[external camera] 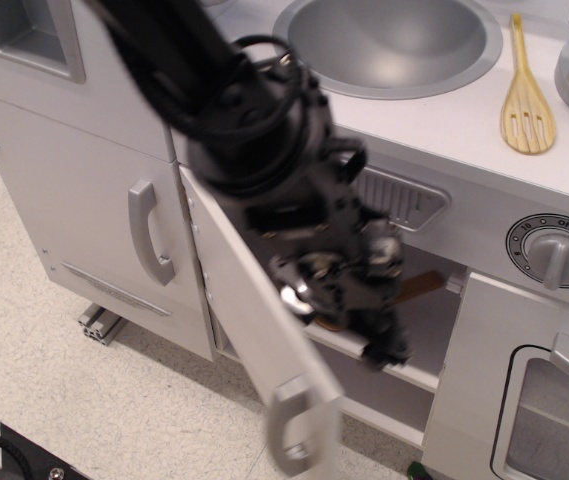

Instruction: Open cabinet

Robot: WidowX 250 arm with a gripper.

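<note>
Light-grey and swung far out, the cabinet (254, 330) door stands nearly edge-on toward 6 o'clock, its silver loop handle (289, 438) at the bottom of the frame. Behind it a white shelf (404, 330) shows in the open compartment. The black gripper (369, 330) hangs just inside the door's inner face, in front of the shelf; I cannot tell whether its fingers are spread or pressed together. At 12 o'clock sits the sink (394, 45), at 2 o'clock a wooden spatula (526, 95), at 3 o'clock a dial (556, 250).
</note>
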